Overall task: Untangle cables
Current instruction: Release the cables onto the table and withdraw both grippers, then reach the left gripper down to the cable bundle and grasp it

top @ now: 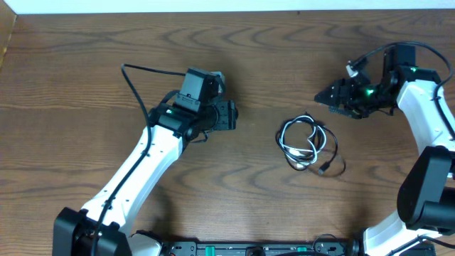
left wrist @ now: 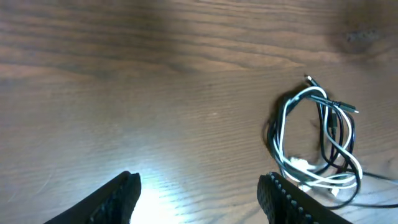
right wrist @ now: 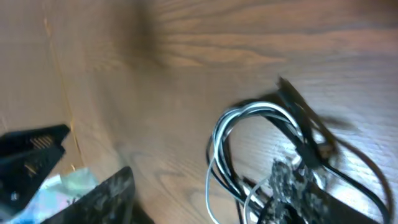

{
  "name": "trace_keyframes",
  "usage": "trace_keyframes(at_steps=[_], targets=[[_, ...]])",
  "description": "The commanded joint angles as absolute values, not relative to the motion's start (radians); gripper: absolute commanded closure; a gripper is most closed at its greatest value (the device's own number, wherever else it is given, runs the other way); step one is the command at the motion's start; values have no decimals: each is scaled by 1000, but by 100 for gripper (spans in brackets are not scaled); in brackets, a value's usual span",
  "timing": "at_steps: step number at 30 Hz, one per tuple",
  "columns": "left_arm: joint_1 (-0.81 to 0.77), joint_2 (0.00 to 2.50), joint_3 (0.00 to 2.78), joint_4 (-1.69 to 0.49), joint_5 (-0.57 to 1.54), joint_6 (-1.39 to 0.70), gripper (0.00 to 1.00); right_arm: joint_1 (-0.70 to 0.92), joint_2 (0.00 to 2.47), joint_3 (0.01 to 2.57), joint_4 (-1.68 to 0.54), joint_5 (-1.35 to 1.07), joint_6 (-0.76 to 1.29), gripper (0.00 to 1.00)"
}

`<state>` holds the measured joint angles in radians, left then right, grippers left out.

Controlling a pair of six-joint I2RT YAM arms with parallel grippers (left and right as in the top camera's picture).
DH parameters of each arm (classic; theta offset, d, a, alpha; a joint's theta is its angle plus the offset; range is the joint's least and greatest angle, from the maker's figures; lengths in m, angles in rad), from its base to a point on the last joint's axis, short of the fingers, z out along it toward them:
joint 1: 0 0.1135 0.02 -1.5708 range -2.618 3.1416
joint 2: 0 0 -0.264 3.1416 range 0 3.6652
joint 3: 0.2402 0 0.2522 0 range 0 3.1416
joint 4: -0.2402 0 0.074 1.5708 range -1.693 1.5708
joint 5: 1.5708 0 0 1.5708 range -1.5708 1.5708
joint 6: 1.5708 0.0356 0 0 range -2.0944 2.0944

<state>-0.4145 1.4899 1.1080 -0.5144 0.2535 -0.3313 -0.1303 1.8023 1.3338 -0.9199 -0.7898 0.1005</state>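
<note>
The cables (top: 307, 142) lie in a small coiled bundle on the wooden table right of centre, one black and one white cord looped together, with a plug end trailing at the lower right. My left gripper (top: 231, 115) is to their left, open, with bare wood between its fingers. In the left wrist view the cables (left wrist: 326, 124) lie ahead and to the right of that gripper (left wrist: 200, 186). My right gripper (top: 325, 96) hangs up and to the right of the bundle, also open. The blurred right wrist view has the cables (right wrist: 249, 111) on the table beyond its spread fingers (right wrist: 202, 186).
A thicker black wire (top: 135, 78) arcs from the left arm over the table. The table's left edge (top: 7, 50) and a pale strip at the back (top: 213, 6) bound the wood. Robot bases (top: 249, 249) line the front edge.
</note>
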Motion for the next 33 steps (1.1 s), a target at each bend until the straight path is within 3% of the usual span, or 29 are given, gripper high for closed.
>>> trace_keyframes(at_steps=[1, 6, 16, 21, 27, 33], targets=[[-426, 1513, 1117, -485, 255, -307, 35, -128, 1794, 1342, -921, -833, 43, 32], [-470, 1559, 1117, -409, 320, -307, 35, -162, 1786, 1342, -925, -778, 76, 26], [-614, 1808, 1117, -84, 411, -310, 36, -228, 1786, 1342, -971, -614, 144, 28], [-669, 1899, 1117, 67, 398, -216, 39, -228, 1786, 1342, -989, -582, 141, 28], [-702, 1977, 1117, 100, 268, -168, 41, -226, 1786, 1341, -1003, -580, 141, 28], [-702, 2022, 1117, 107, 268, -131, 50, -226, 1786, 1341, -1003, -574, 141, 28]])
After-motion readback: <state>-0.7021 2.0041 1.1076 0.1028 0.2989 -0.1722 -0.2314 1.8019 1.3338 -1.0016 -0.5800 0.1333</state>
